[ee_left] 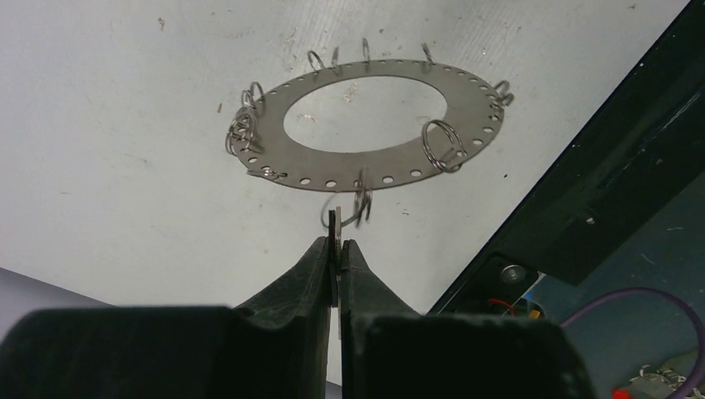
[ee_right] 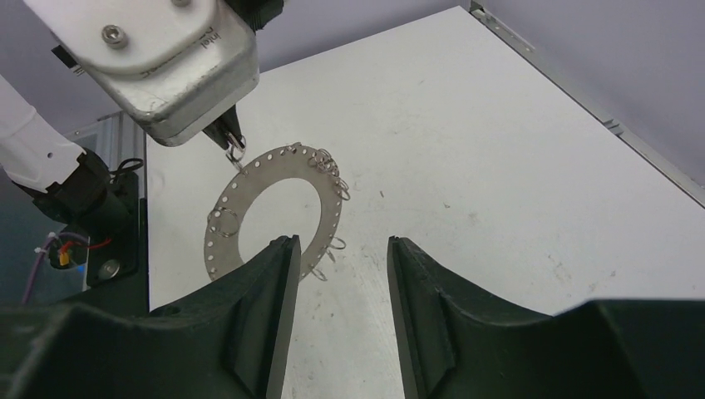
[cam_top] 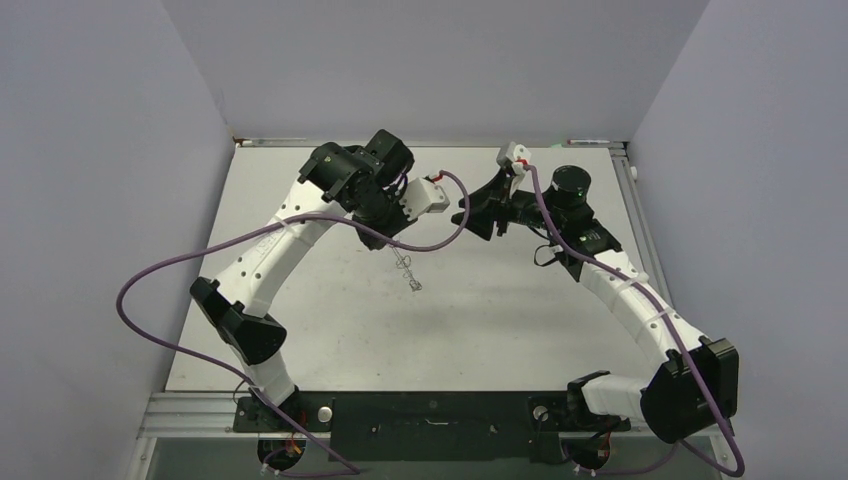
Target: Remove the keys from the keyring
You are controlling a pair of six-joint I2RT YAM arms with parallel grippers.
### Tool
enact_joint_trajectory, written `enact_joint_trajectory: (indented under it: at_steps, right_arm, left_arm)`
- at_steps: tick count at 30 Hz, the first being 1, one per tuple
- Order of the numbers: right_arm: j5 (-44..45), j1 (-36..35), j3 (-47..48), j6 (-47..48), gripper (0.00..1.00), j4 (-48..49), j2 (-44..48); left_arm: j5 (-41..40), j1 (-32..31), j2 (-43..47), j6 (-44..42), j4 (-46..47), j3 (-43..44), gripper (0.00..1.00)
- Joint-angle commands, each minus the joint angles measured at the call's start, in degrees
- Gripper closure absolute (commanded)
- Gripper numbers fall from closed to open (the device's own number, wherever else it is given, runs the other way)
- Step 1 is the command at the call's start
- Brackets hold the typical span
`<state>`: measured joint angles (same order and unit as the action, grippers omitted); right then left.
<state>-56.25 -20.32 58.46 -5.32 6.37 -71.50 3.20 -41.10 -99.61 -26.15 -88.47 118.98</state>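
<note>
Grip on the keyring point(ee_left: 391, 165) is resting entirely with the left gripper point(ee_left: 337, 249). Its fingers are pressing tight together on a thin flat metal piece at the ring's rim, seen edge-on and probably one of the keys point(ee_left: 333, 223). The ring is hanging out beyond that pinch, apart from the table point(ee_right: 465, 150) beneath it.

Across the ring from that pinch, the right gripper point(ee_right: 341, 243) is closing, with its jaws partly open and nothing between them. From its wrist view the ring is lying ahead and off to the left of the gap. The broad face is turning toward that camera, and the lower rim is passing just behind the tip of the left-hand finger. So the ring is near the right gripper but not yet lined up between its fingers.

Wire loops point(ee_left: 441, 145) are sticking out around the rim. As a judgement, the free right arm is facing a small leftward correction before its fingers can close on the flat band or a loop. It would then be pulling against the left gripper's pinch, and a slip there would drop the whole ring.
</note>
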Motion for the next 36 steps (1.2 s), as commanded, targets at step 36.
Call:
enact_joint_trajectory:
  at_steps: [36]
  right_arm:
    - [-2.71, -13.1, -6.06, 4.08, 0.61, 26.38, -7.5]
  left_arm:
    - [17.09, 6.91, 1.71, 6.61, -2.7, 2.22, 1.0]
